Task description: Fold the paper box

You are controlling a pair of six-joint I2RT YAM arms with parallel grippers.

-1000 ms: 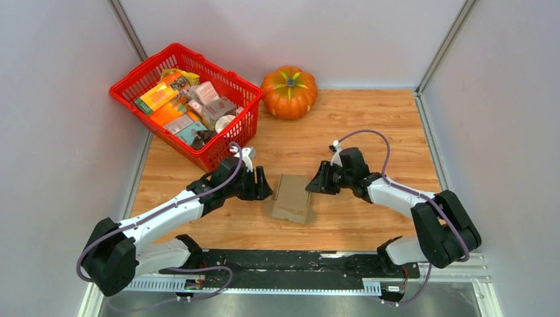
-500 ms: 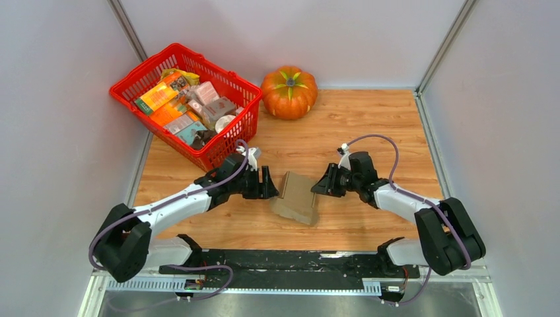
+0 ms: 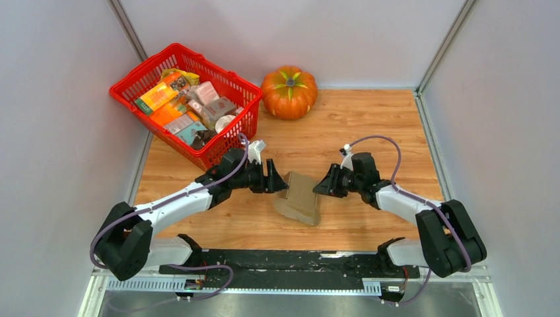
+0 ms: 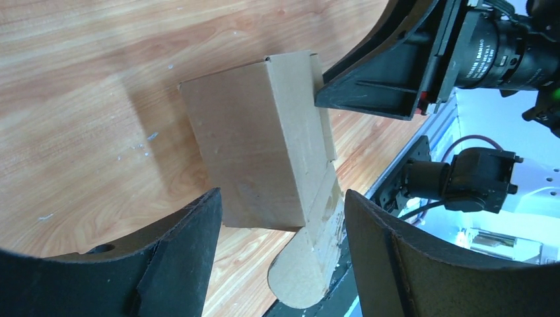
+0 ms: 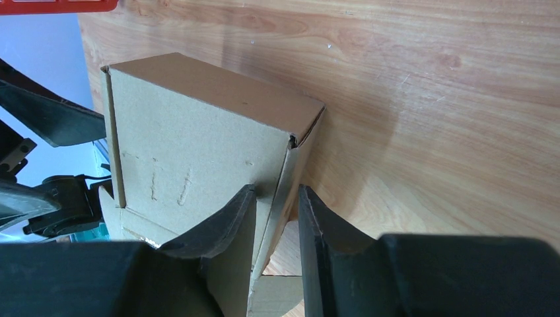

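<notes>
1. Two claws meet at the paper box [image 3: 300,197]. The right claw [image 5: 276,191] is part shut astride one long edge of the box, with one finger over the closed top and one outside the side wall. The left claw [image 4: 280,198] gapes wide, its fingers standing either side of the box edge nearest it; whether they touch the cardboard cannot be told.
2. Hidden parts: in the right wrist view the fingers cover the box's near end. In the left wrist view the finger roots run off the bottom edge, and a rounded flap [image 4: 297,281] ends just above it. The box's underside is out of sight in every view.
3. Writing: the box is plain brown. The print on the packages [image 3: 173,99] is too small to read.
4. Direction: the box lies mid-table between the two claws. Its long axis runs from the arm bases toward the back wall, slightly slanted, with the flap end nearer the bases.
5. Farther out on the wooden table [image 3: 370,119], a red basket [image 3: 245,112] sits at the far left and holds the packages. A pumpkin [image 3: 288,92] stands just beside it.
</notes>
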